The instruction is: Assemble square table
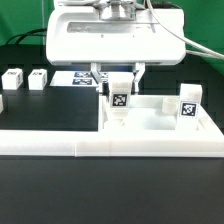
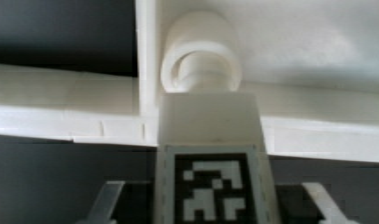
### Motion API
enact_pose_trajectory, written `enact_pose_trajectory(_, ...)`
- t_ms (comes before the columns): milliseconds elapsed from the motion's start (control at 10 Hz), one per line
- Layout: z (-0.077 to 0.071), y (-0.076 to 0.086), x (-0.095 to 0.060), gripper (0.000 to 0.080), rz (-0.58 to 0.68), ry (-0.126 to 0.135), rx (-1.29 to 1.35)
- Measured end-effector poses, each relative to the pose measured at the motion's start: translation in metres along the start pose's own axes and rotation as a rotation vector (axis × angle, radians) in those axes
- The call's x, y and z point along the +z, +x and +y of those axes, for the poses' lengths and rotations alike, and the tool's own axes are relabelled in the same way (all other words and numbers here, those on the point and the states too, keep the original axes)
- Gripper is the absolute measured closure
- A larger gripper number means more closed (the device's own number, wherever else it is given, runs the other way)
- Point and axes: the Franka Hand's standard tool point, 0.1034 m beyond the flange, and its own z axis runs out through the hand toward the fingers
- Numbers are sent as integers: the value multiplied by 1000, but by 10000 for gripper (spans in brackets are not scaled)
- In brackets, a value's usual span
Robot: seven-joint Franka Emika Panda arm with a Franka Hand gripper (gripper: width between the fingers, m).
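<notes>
Wrist view: end effector (image 2: 209,208) part-closed, clamped on upright tagged leg (image 2: 207,150). Judgement: keep leg plumb on panel corner, press lightly, turn slowly, avoid cross-threading. Exterior view: tabletop panel (image 1: 150,120) flat on black counter (image 1: 100,195) against L-rail (image 1: 60,145); second leg (image 1: 187,105) stands on panel; loose legs (image 1: 38,77) at exterior view's left; green backdrop

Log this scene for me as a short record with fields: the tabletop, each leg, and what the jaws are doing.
square panel: flat on the black table, bordered by the L-shaped rail
gripped leg: upright at the panel's corner on the exterior view's left, between the jaws
jaws: closed on the gripped leg
second leg: upright on the panel, exterior view's right, free
loose legs: two, on the table, exterior view's left
marker board: behind the panel
</notes>
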Motion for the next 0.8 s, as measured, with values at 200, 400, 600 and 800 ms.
enact_pose_trajectory(200, 6, -7, 5, 509, 3, -14, 2)
enact_pose_trajectory(400, 12, -4, 7, 509, 51, -46, 2)
enact_pose_trajectory(600, 13, -3, 7, 509, 78, -61, 4)
enact_pose_trajectory(800, 13, -3, 7, 443, 77, -60, 4)
